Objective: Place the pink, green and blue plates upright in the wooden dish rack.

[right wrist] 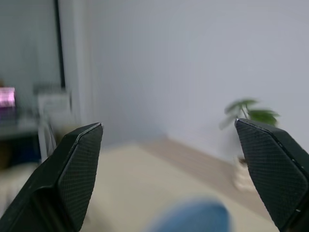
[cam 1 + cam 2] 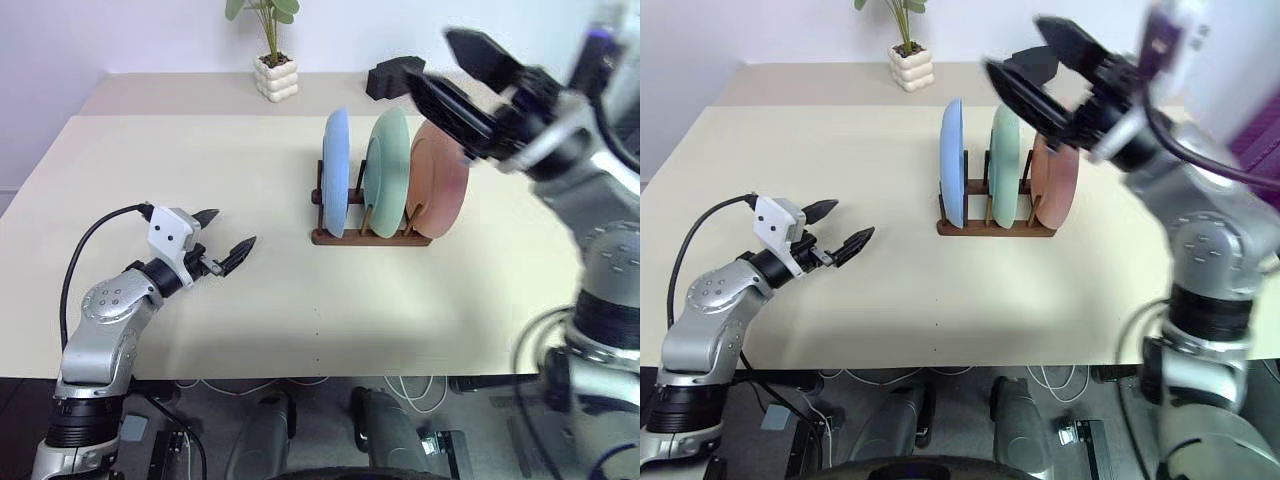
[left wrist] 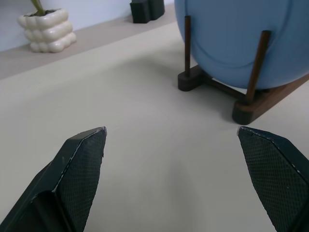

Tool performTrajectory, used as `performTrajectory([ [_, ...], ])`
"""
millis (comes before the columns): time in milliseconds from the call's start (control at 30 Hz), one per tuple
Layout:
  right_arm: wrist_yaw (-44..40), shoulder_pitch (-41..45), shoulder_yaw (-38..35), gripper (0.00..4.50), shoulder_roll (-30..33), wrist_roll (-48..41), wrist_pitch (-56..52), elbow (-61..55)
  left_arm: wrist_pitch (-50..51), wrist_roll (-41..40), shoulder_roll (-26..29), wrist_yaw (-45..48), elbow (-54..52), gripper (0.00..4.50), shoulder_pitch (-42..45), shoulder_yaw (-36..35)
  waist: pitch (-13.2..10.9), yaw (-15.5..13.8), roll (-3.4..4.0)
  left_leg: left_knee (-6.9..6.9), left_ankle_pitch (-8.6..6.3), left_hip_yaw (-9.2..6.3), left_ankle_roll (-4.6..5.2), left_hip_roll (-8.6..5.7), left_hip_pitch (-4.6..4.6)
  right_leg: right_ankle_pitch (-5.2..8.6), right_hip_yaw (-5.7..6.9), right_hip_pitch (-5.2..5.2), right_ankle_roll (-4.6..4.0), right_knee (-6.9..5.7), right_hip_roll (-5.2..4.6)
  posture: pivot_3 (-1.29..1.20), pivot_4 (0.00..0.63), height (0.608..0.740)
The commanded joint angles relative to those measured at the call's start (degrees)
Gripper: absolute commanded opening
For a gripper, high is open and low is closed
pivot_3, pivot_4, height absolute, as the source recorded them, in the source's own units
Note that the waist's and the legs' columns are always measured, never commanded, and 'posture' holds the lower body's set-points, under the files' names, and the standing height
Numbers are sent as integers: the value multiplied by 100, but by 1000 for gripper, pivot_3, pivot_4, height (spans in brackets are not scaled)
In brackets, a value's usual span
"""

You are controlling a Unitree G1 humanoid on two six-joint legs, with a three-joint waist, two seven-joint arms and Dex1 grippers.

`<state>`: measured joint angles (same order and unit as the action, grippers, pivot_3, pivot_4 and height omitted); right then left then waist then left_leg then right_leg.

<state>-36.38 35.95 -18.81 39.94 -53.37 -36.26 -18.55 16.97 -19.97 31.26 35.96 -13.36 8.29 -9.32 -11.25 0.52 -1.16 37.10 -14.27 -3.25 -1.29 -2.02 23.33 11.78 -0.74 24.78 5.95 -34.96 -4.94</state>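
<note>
Potted plant (image 2: 272, 62) and black blocky object (image 2: 393, 77) (both at the table's (image 2: 200, 160) far edge)

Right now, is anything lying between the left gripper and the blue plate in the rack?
No. Between the left gripper and the blue plate, the head views show bare table.

A robot test lab or office room is indicated. A plain beige table (image 2: 200, 330) is set against a bare pale wall (image 2: 120, 35); loose cables (image 2: 420, 388) are seen on the floor beneath it. A potted plant (image 2: 274, 62) is placed at the far edge.
</note>
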Motion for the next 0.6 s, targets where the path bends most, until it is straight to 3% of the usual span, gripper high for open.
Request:
performTrajectory([
  [33,-817,-698,-822,4462,457,-36,218,283,-260,133,18,-62,136,4500,44,-103,0,1,0,0,0,1,0,0,0,0,-1,0,0,0,-1,0,150,731],
  [167,-1128,-1537,-1225,4462,541,322,603,842,-411,327,-43,-186,423,4500,163,-56,0,36,3,2,0,18,0,4,-11,0,-7,-1,-1,-5,-1,0,150,731],
  [367,-1411,-2770,-1042,4462,377,1330,1344,1572,-741,641,-130,-487,1115,4500,205,-169,1,5,3,7,0,19,1,7,-14,1,-10,-9,2,-4,-1,0,150,731],
  [600,-1501,-2890,-674,4462,124,2097,2186,2495,-827,606,-122,-468,1153,4500,-26,-220,1,20,5,9,0,18,0,7,-22,1,-19,-9,1,-7,-5,0,150,731],
])
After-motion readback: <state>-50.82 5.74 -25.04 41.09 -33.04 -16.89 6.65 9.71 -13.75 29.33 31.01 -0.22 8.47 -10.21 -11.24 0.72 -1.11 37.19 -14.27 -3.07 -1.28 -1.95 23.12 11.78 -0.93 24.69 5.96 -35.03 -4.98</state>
